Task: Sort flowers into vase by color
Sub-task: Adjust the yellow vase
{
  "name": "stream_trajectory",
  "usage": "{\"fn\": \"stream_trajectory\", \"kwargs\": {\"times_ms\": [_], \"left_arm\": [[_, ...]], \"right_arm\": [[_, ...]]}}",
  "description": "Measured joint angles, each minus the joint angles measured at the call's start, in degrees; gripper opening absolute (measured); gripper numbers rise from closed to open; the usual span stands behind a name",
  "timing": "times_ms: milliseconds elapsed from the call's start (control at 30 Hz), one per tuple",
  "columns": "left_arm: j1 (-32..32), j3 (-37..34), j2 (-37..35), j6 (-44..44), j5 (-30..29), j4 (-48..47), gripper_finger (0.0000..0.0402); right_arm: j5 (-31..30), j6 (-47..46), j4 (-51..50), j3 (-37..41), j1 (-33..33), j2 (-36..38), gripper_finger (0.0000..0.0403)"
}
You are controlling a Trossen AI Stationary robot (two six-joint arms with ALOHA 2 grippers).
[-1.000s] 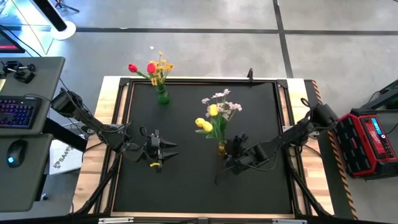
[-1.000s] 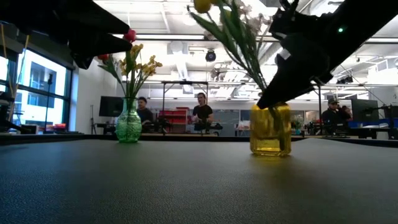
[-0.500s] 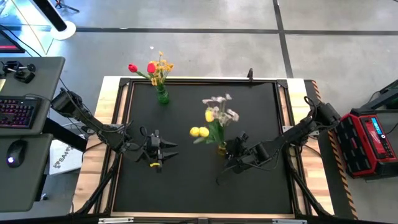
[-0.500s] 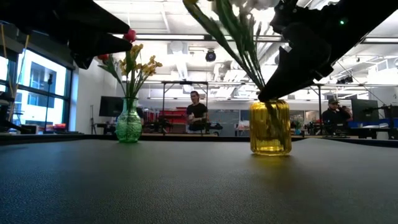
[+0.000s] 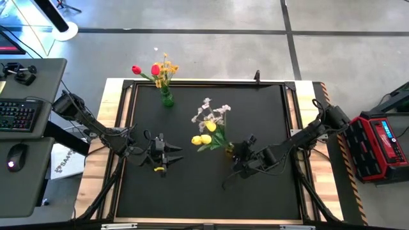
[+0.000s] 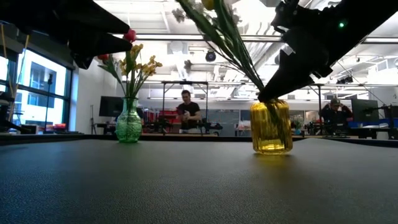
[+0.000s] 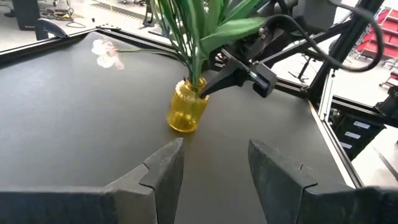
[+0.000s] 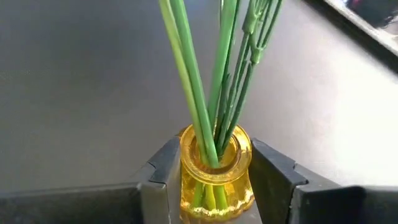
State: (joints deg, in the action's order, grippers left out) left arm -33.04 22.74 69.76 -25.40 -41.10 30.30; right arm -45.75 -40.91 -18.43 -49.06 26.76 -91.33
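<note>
A yellow glass vase (image 5: 229,151) stands on its base mid-table, holding three yellow tulips (image 5: 202,139) and a pale blossom sprig (image 5: 208,112) that lean toward the table's left. My right gripper (image 8: 214,162) is shut on this vase. At the far left a green vase (image 5: 167,99) holds two red blooms and an orange-yellow sprig (image 5: 167,65). My left gripper (image 5: 176,153) hangs open above the mat, left of the yellow vase, with nothing between its fingers (image 7: 163,171). My right gripper pinches the yellow vase's upper body (image 8: 186,163) between its two fingers, one on each side just below the rim. The fingers slant down at it from the table's right side (image 6: 268,94). The vase stands upright with its base (image 6: 272,151) on the mat.
The black mat (image 5: 192,191) lies inside a dark frame with wooden borders. A red case (image 5: 380,147) sits off the table's right edge, and a desk with a keyboard off the left. People stand in the room behind the far edge (image 6: 185,112).
My right gripper has shut onto the yellow vase. The tulips and blossom sprig have swung from leaning toward the far edge to leaning toward the table's left, while the vase has stayed on the mat in about the same place.
</note>
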Motion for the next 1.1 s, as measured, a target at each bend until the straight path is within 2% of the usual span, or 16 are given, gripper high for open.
{"fn": "stream_trajectory", "kwargs": {"times_ms": [200,333,533,767,933,1100], "left_arm": [[0.00,0.00,0.00,-0.01,0.41,-0.01,0.0168],[-0.02,0.00,0.00,0.01,0.57,-0.03,0.0168],[-0.02,0.00,0.00,0.03,0.57,-0.01,0.0168],[-0.02,0.00,0.00,-0.03,0.57,0.01,0.0168],[0.00,0.00,0.00,0.01,-0.15,0.03,0.0168],[0.04,0.00,0.00,0.03,-0.63,-0.01,0.0168]], "right_arm": [[-3.93,-4.99,-10.46,0.08,0.00,1.31,0.0127],[-5.55,-9.63,-16.47,2.74,-0.61,6.47,0.0126],[-5.80,-9.10,-8.34,15.81,-5.26,21.05,0.0126],[-5.12,0.19,1.49,26.47,-17.08,35.77,0.0126],[-0.70,6.52,2.42,28.16,-26.97,40.69,0.0126],[7.39,12.00,4.69,28.26,-34.37,40.70,0.0126]]}}
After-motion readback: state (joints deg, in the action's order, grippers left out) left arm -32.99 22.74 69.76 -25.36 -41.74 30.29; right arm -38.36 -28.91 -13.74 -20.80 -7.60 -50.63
